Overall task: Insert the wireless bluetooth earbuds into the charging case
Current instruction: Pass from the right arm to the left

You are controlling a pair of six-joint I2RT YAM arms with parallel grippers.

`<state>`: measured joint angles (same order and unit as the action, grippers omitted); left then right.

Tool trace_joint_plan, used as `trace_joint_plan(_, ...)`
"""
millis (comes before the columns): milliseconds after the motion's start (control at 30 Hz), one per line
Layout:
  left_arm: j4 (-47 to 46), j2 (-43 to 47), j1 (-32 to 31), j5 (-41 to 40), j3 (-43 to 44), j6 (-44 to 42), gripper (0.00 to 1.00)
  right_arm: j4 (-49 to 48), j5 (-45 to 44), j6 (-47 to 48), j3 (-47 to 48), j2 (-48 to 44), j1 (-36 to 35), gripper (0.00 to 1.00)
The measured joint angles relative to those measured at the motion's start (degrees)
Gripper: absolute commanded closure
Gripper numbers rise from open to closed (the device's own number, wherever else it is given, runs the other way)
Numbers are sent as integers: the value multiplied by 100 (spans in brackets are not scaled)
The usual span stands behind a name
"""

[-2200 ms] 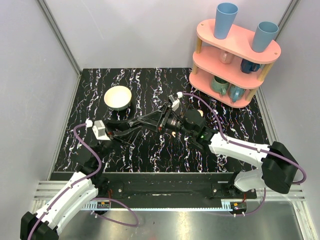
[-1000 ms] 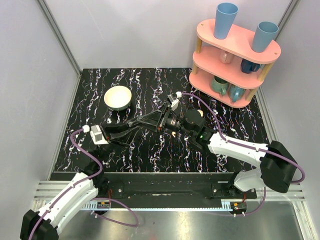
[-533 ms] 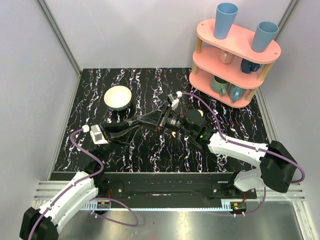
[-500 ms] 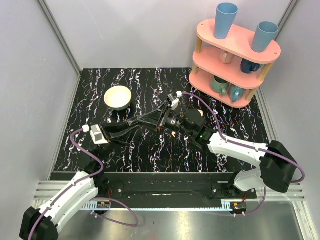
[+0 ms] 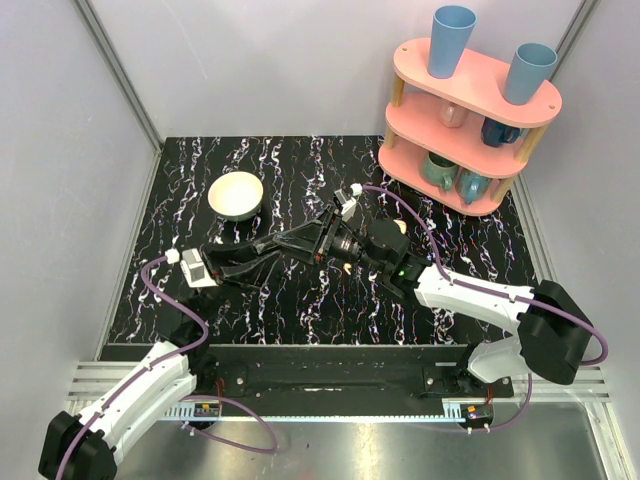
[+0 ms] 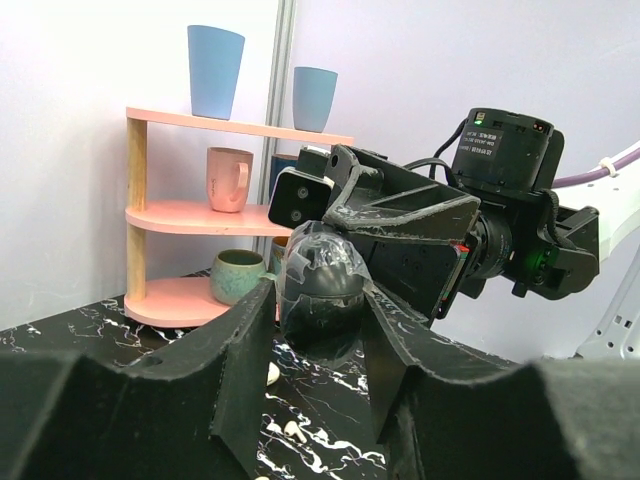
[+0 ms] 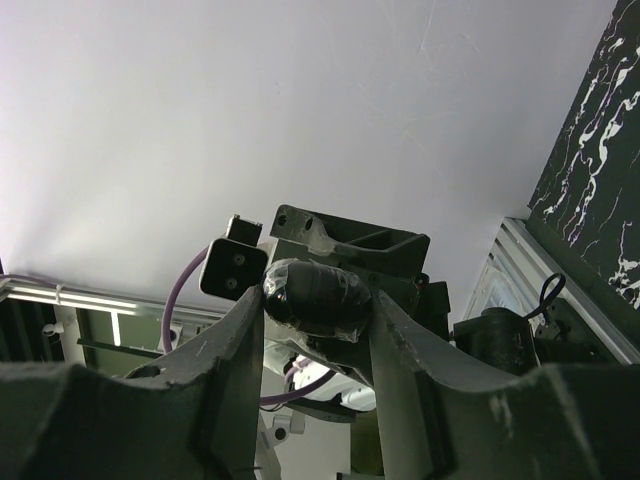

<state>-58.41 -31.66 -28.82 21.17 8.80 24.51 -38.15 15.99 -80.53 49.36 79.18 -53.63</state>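
My left gripper (image 5: 310, 241) and right gripper (image 5: 336, 239) meet tip to tip over the middle of the table. Both have their fingers closed on one dark rounded object wrapped in clear film (image 6: 320, 285), seen between the right fingers too (image 7: 316, 297). On the table below, small cream-white earbuds (image 6: 293, 428) lie loose, with another cream piece (image 6: 272, 373) partly behind my left finger. In the top view a cream patch (image 5: 345, 267) shows under the right wrist. I cannot make out a cream-beige charging case.
A cream bowl (image 5: 236, 195) stands at the back left. A pink three-tier shelf (image 5: 470, 110) with blue cups and mugs stands at the back right. Grey walls close the sides.
Since the earliest frame my left wrist has drawn slightly back toward the near left. Over the last second nothing visibly moves; both grippers stay on the dark object.
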Motion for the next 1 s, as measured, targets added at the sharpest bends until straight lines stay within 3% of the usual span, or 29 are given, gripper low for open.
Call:
trace_joint_plan(267, -9, -2, 0, -2, 0, 11, 68, 0, 2, -13, 0, 2, 0, 100)
trace_joint_plan(600, -35, -35, 2, -22, 0, 2, 64, 138, -4, 105, 74, 4, 2, 100)
trace_joint_plan(733, -46, -70, 2, -31, 0, -2, 59, 216, -26, 175, 98, 2, 2, 100)
trace_joint_plan(900, -52, -98, -4, -31, 0, 13, 68, 326, -24, 210, 98, 2, 0, 100)
trace_joint_plan(1000, -52, -105, -4, -35, 0, -11, 66, 328, -24, 205, 98, 2, 0, 100)
